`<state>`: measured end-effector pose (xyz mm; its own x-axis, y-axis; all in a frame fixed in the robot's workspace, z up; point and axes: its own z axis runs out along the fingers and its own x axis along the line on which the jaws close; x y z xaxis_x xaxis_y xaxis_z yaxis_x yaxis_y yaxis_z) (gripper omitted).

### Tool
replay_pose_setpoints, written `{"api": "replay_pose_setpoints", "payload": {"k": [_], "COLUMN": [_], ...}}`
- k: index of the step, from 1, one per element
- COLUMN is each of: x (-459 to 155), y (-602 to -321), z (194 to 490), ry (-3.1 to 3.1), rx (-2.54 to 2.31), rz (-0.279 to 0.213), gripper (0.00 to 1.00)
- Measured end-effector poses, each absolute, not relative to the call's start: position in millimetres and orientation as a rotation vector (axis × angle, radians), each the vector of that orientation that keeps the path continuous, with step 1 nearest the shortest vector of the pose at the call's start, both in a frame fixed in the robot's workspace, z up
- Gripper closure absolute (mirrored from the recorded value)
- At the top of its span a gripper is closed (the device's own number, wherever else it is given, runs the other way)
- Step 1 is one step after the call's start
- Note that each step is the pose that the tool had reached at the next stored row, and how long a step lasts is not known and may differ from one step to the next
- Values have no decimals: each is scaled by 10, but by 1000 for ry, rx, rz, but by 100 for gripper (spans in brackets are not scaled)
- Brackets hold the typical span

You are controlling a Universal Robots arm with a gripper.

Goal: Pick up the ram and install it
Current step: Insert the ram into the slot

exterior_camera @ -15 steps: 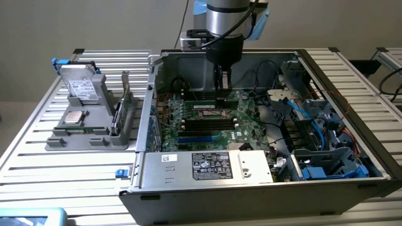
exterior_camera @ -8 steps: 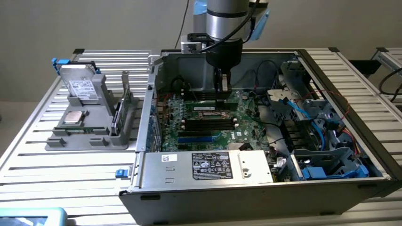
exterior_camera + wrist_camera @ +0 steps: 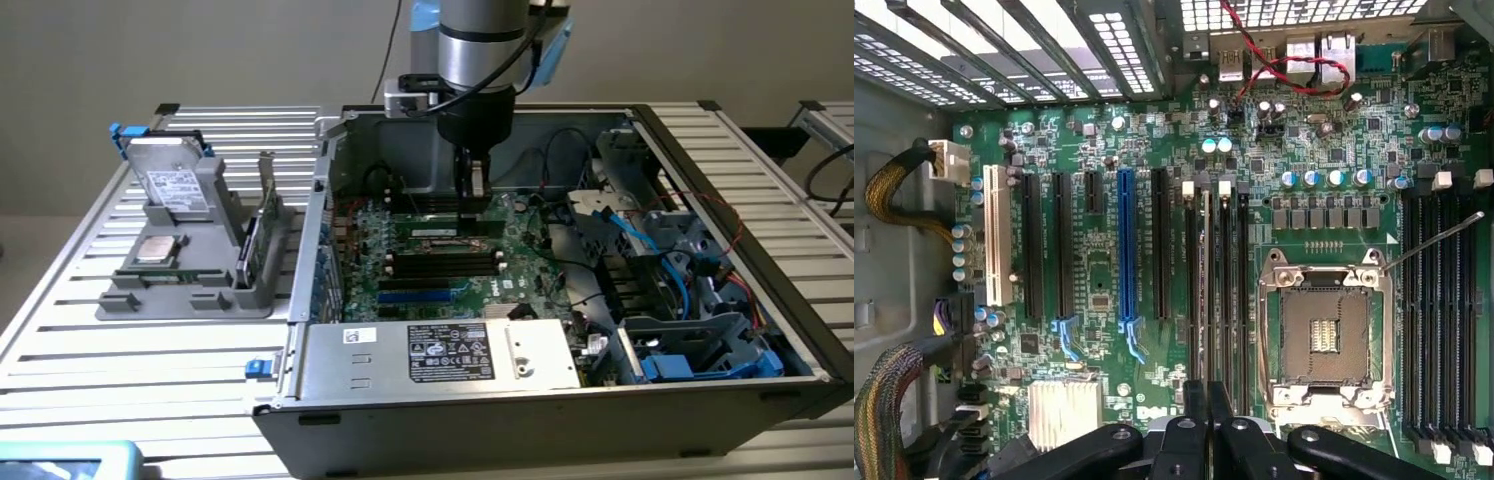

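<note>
The ram [image 3: 1206, 290] shows edge-on as a thin pale strip running straight out from between my fingers. It lies along one of the black memory slots [image 3: 1226, 290] beside the open processor socket [image 3: 1324, 335]. My gripper [image 3: 1206, 405] is shut on the ram near its middle. In the exterior view the gripper [image 3: 470, 200] reaches straight down into the open computer case, low over the motherboard [image 3: 441, 290], with the ram [image 3: 427, 208] as a dark strip at its tips. Whether the ram sits in the slot or hovers just above it, I cannot tell.
Case walls [image 3: 320, 230] surround the board. A power supply [image 3: 441, 355] sits at the front, and drive cages with blue cables [image 3: 667, 260] are at the exterior view's right. Outside, a grey holder [image 3: 200, 295] carries a hard drive [image 3: 174, 185], a silver chip [image 3: 158, 250] and thin boards [image 3: 264, 225].
</note>
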<state>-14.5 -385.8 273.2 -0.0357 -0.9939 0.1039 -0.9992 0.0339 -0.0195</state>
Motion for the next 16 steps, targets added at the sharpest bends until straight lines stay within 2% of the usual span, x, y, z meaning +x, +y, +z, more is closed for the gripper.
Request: {"api": "replay_pose_setpoints", "payload": {"k": [16], "x": [-145], "y": [-3875], "z": [2558], "ry": [-2210], "rx": [2141], "rz": [134], "gripper": [88]}}
